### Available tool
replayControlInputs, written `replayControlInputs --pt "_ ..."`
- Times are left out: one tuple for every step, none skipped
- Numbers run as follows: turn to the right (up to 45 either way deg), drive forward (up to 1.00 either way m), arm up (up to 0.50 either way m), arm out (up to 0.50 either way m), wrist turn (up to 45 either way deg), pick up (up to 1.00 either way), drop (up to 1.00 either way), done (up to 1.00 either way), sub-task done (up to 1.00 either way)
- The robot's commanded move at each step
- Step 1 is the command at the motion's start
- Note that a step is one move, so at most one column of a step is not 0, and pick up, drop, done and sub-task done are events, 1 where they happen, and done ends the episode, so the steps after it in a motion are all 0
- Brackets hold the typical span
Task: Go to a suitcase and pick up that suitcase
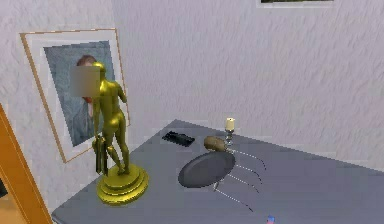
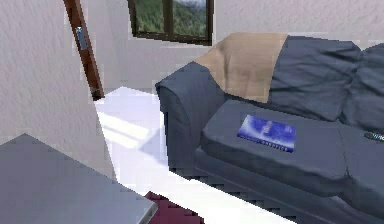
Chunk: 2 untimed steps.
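Nearest, a gold figure statue (image 1: 118,135) is standing on the grey desk (image 1: 320,190); the robot is apparently searching, suitcase approach and pickup both remaining. Jaws' state: cannot tell.

The statue (image 1: 118,140) shines like polished gold metal on the smooth, matt grey worktop (image 1: 310,195), and beside it the dark pan (image 1: 208,170) looks like dull metal. The wall (image 1: 250,60) behind is white with a rough, plastered grain. The sofa (image 2: 290,150) is soft, matt slate cloth with a tan woven blanket (image 2: 245,60) over its back, and the floor (image 2: 130,120) is smooth and pale.
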Motion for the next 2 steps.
replayControlInputs --pt "0.0 0.00 0.00 0.00 45.0 0.00 0.00 0.00 0.00" --pt "0.0 0.00 0.00 0.00 24.0 0.00 0.00 0.00 0.00"
